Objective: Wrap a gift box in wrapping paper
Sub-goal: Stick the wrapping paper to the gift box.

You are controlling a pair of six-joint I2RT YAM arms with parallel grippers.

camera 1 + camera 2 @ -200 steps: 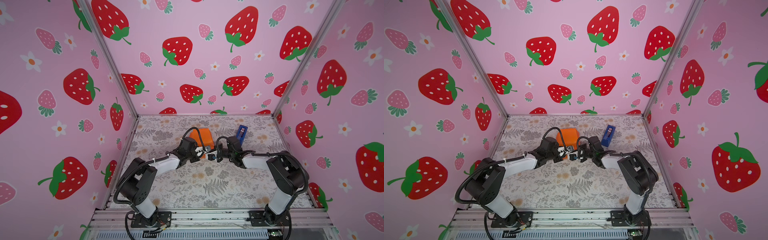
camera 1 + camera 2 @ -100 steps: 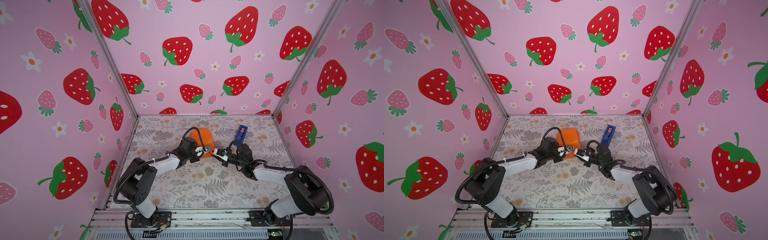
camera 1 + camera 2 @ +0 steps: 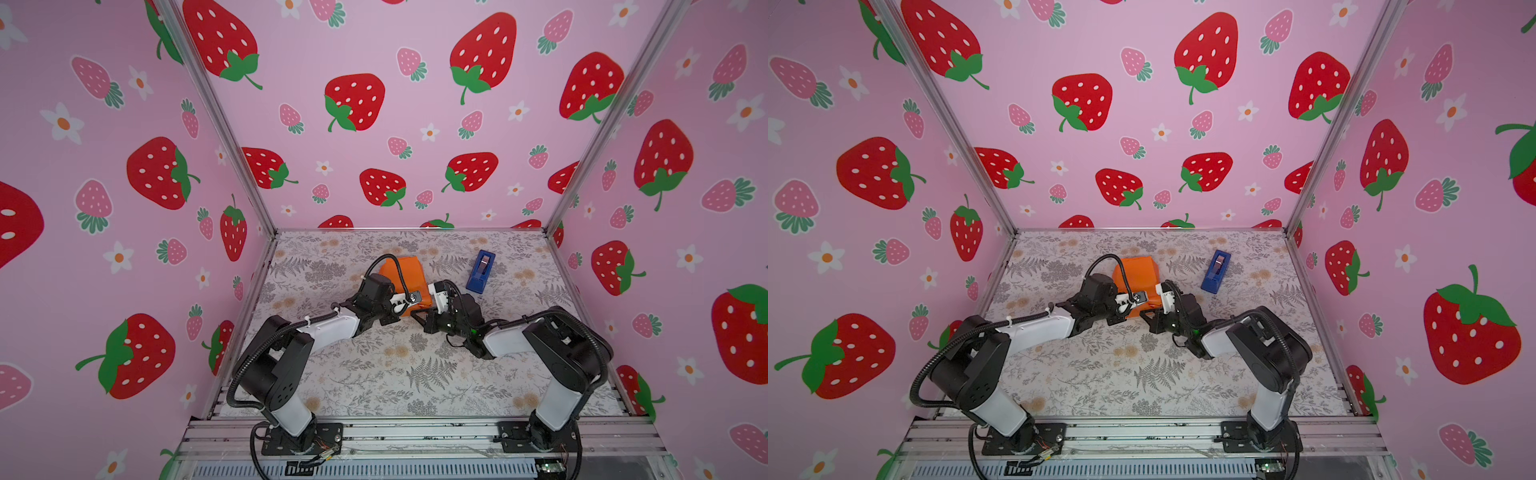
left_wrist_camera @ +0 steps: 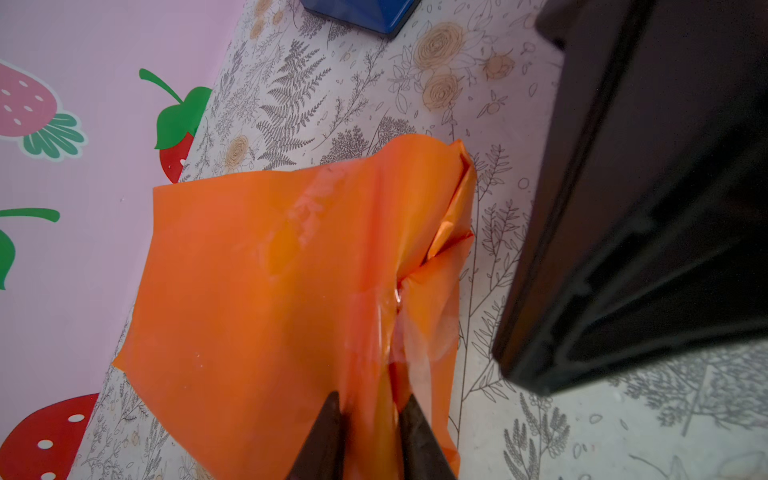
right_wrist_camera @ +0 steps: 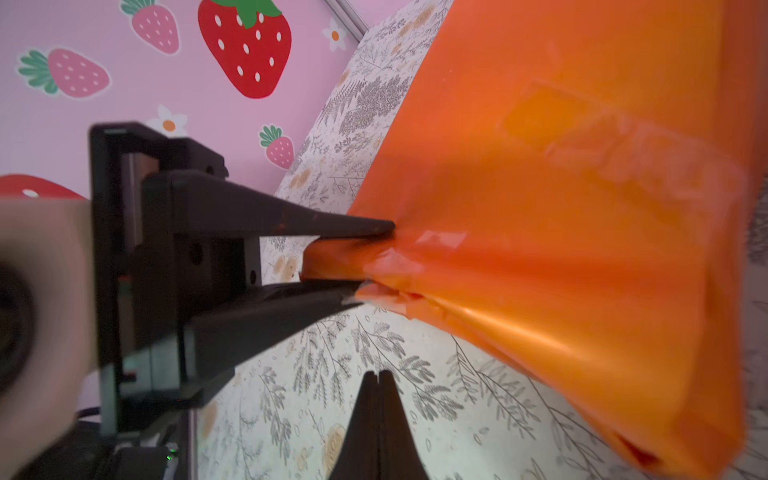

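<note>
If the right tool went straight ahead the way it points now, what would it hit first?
Probably the pinched end flap of the wrapping paper, right where the left tool grips it. Only floral table covering lies between it and the shut right tool, though depth is hard to judge.

Just below centre frame in both top views, you see the wrapping paper (image 3: 409, 270) (image 3: 1140, 272) folded into a squarish, glossy orange parcel. Clear tape (image 4: 309, 208) patches its top face. Its lower-frame end is gathered into a crumpled flap.

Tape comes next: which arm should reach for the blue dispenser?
Likely right. The right gripper is shut, empty and nearer the tape dispenser; the left gripper pinches the wrapping paper flap.
</note>
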